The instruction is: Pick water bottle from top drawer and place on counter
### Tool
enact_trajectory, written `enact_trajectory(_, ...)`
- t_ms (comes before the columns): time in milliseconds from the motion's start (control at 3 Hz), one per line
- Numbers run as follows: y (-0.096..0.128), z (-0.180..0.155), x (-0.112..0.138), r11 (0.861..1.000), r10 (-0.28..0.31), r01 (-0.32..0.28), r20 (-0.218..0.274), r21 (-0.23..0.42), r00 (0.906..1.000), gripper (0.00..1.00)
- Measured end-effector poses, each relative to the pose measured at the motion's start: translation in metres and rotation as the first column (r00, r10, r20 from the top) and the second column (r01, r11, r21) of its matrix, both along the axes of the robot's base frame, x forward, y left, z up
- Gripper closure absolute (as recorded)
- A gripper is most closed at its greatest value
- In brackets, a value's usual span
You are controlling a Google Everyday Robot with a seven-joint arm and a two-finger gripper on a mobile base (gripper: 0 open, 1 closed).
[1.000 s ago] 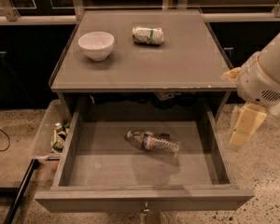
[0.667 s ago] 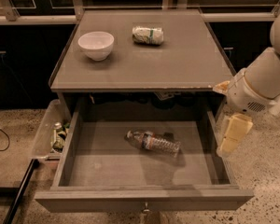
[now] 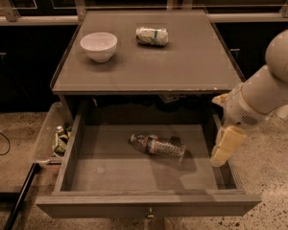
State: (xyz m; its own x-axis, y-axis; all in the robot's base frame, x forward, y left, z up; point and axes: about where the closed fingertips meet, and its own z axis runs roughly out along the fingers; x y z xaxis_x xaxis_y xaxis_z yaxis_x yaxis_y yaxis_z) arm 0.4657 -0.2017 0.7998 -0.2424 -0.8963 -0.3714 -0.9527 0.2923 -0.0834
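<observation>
The water bottle (image 3: 157,145), clear and ribbed, lies on its side in the middle of the open top drawer (image 3: 144,202). The drawer is pulled out below the counter (image 3: 182,63). My gripper (image 3: 225,147) hangs from the white arm at the right, over the drawer's right wall, to the right of the bottle and apart from it. Nothing shows in it.
A white bowl (image 3: 99,46) and a white-and-green wrapped packet (image 3: 152,36) sit on the counter. A clear plastic bin (image 3: 55,138) of small items stands on the floor left of the drawer. A dark cabinet wall runs behind.
My arm and gripper have moved left, from outside the drawer's right side to over its right wall. The bottle has not moved.
</observation>
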Motion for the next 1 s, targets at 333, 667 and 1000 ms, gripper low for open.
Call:
enact_trajectory(333, 0.031, -0.072, 0.017, 0.997, -0.022, 0.025, -0.040, 0.076, 0.9990, 0.00)
enact_trajectory(667, 0.055, -0.119, 0.033, 0.991, -0.021, 0.027, -0.051, 0.132, 0.9985, 0.00)
enact_trajectory(1000, 0.078, -0.154, 0.046, 0.991, -0.008, 0.012, -0.030, 0.134, 0.9995, 0.00)
